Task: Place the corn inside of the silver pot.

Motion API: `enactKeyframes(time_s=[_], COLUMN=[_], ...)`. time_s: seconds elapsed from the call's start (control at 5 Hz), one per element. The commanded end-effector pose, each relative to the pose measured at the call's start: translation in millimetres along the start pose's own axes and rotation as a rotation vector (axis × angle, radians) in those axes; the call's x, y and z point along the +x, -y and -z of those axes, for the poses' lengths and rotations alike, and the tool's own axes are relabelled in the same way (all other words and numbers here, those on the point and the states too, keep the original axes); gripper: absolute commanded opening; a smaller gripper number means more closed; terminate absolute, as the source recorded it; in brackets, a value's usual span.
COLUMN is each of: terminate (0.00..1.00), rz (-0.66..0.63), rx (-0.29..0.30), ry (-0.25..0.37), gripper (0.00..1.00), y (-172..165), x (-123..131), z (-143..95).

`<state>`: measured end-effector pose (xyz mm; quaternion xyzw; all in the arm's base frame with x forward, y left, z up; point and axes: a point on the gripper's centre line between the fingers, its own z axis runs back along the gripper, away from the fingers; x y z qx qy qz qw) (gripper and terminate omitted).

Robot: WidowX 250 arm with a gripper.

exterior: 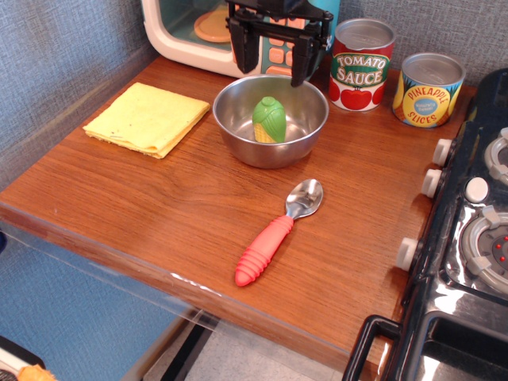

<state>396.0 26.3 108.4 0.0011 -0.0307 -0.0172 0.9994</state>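
Note:
The corn [269, 119], green husk with yellow kernels at its base, stands upright inside the silver pot [238, 136] at the back middle of the wooden counter. My gripper [275, 62] hangs above the pot's far rim, open and empty, its two black fingers [244, 51] spread wide apart and clear of the corn.
A yellow cloth [148, 117] lies left of the pot. A red-handled spoon [276, 233] lies in front of it. A tomato sauce can [362, 64] and a pineapple can [429, 90] stand at the back right. A toy microwave [194, 32] is behind; a stove [468, 238] on the right.

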Motion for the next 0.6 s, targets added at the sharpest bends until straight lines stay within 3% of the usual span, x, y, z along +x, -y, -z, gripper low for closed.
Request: enactKeyframes(time_s=[0.0,0.2,0.4], terminate=[0.00,0.00,1.00], rz=[-0.016,-0.016,-0.016], rx=[0.009,0.009,0.009], ry=[0.110,0.110,0.110], gripper=[1.00,1.00,1.00], y=[-5.3,-5.3,-5.3], x=[-1.9,-1.9,-1.9], z=[-35.4,-35.4,-35.4])
